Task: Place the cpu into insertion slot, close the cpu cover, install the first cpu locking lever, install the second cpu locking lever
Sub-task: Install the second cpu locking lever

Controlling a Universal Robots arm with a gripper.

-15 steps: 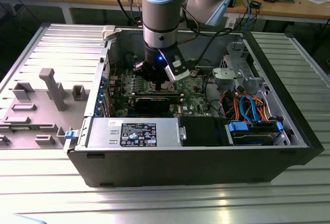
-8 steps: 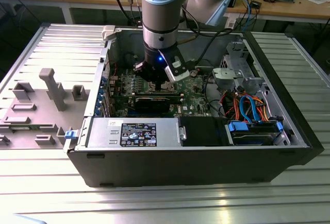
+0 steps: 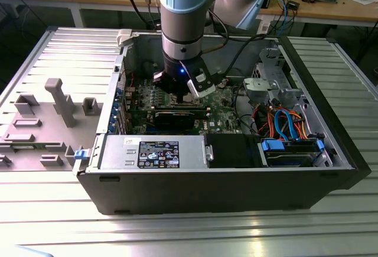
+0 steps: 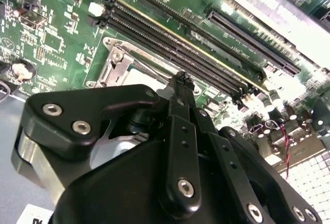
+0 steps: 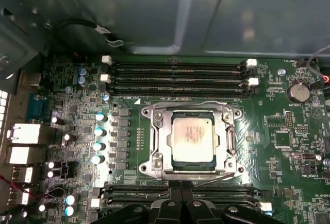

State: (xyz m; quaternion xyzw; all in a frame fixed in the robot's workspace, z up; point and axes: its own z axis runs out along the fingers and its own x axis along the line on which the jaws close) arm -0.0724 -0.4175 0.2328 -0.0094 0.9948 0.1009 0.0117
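Silver-grey cpu (image 5: 193, 141) lies flat in the insertion slot (image 5: 176, 166), with the cpu cover (image 5: 161, 142) closed down around it.

In the first wrist view the chip shows through the window of the cover, on the green motherboard (image 5: 289, 157), between rows of black memory slots (image 5: 178, 74). The gripper (image 4: 180, 82) hangs just above the socket edge inside the open computer case (image 3: 236, 192); its black fingers (image 4: 179, 110) are pressed together and pinch nothing.

Open computer case (image 3: 331, 150), graphics card (image 3: 177, 117), memory slots (image 5: 175, 74)
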